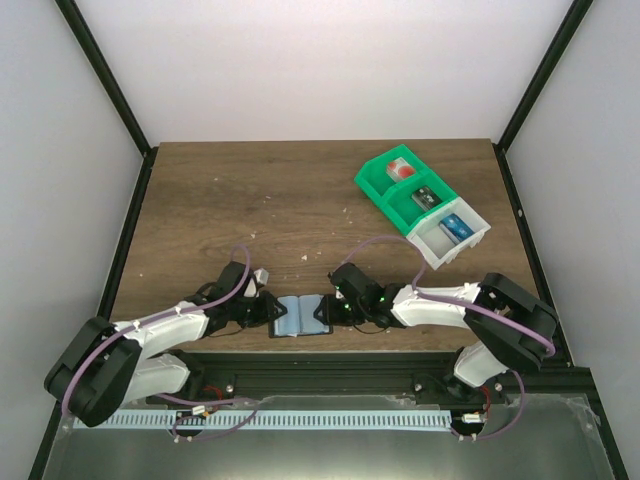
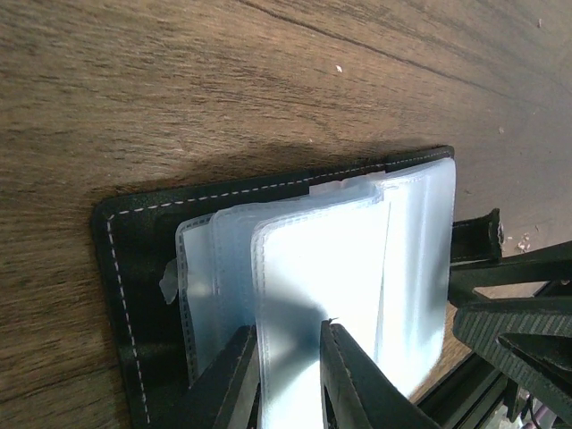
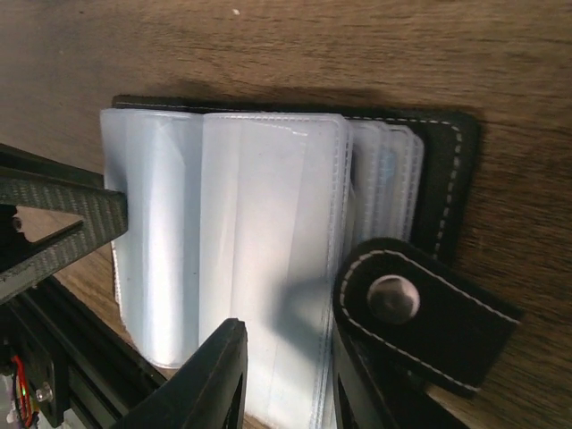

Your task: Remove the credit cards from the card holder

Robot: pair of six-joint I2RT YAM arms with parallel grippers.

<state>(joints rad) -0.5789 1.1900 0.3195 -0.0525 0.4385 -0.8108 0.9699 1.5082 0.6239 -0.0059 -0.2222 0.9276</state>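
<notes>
The card holder (image 1: 300, 316) lies open near the table's front edge, between my two grippers. In the left wrist view its black cover (image 2: 134, 259) holds a fan of pale, clear plastic sleeves (image 2: 322, 268). My left gripper (image 2: 290, 335) is down on the sleeves with its jaws a little apart, one finger on the front sleeve and one at its edge. My right gripper (image 3: 288, 335) is open over the sleeves (image 3: 268, 206) from the other side, next to the black snap tab (image 3: 420, 313). No bright blue credit cards show; the sleeves look pale and milky.
A green-and-white compartment bin (image 1: 421, 205) stands at the back right with small items in it, one of them blue (image 1: 457, 228). The black frame rail (image 1: 380, 360) runs just in front of the holder. Each wrist view shows the other gripper's fingers close by.
</notes>
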